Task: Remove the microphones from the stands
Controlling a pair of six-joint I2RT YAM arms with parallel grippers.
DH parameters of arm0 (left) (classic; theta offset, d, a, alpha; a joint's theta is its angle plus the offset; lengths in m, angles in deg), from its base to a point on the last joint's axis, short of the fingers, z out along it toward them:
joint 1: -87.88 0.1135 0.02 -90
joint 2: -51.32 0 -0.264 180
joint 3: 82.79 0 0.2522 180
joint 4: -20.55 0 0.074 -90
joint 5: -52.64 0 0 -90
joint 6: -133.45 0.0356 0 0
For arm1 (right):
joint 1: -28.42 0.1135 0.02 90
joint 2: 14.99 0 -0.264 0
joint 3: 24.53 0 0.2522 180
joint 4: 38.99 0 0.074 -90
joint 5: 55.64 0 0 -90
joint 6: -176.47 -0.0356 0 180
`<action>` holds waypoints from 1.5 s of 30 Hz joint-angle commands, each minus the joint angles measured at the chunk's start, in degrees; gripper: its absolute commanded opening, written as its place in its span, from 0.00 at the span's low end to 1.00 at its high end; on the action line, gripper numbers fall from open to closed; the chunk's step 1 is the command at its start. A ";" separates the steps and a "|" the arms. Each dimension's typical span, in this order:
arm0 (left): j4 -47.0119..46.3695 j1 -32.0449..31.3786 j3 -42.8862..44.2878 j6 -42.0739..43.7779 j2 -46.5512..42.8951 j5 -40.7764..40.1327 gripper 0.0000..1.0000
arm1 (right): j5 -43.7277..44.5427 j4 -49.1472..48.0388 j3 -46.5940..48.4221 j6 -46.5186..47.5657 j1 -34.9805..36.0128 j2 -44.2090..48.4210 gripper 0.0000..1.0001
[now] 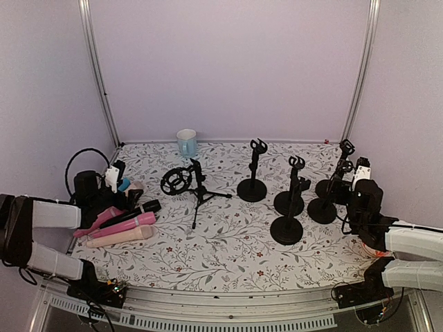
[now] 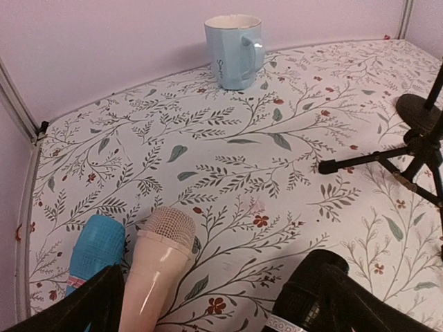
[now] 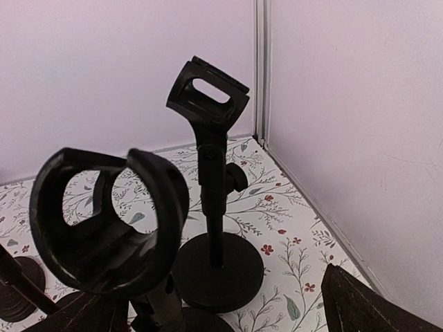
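Microphones (image 1: 124, 225) lie in a loose heap at the near left of the flowered table (image 1: 228, 249). Pink, cream, blue and black bodies rest side by side, and none of them sits in a holder. The round-base stands (image 1: 287, 232) cluster at the right, well apart from the heap, and every clip that shows is bare. The right wrist view looks straight through the open ring of the nearest clip (image 3: 111, 221), and the slotted clip behind it is bare too. A tripod (image 1: 201, 190) with an empty ring mount stands between the two groups. A mug (image 1: 186, 142) sits at the far edge, out of the working area.

The left gripper (image 2: 225, 321) hangs low over the heap, jaws spread as wide as they go and nothing between them. The cream microphone (image 2: 166, 232) lies just beyond its fingers, untouched. The right gripper (image 3: 221, 318) is equally wide and empty, and it faces the stands from the near right, where it could steady a base. Judging by this layout, no mounted microphone is in sight. Whether one sits hidden behind a stand cannot be told.
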 commanded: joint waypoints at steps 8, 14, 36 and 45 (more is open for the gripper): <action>-23.87 1.89 -1.77 -1.48 5.73 -8.39 0.99 | -10.82 -27.86 -10.03 6.69 -11.59 -5.05 0.99; -24.83 2.07 1.17 -3.70 9.66 -10.50 0.99 | -17.01 -43.11 -10.34 8.23 -16.76 -15.70 0.99; -43.74 2.16 -4.63 -8.24 16.45 -15.31 0.99 | -31.36 -52.62 -3.53 10.51 -24.19 -34.57 0.99; -43.51 2.09 -4.40 -8.18 16.59 -15.29 0.99 | -31.31 -52.62 -3.60 10.58 -24.17 -34.57 0.99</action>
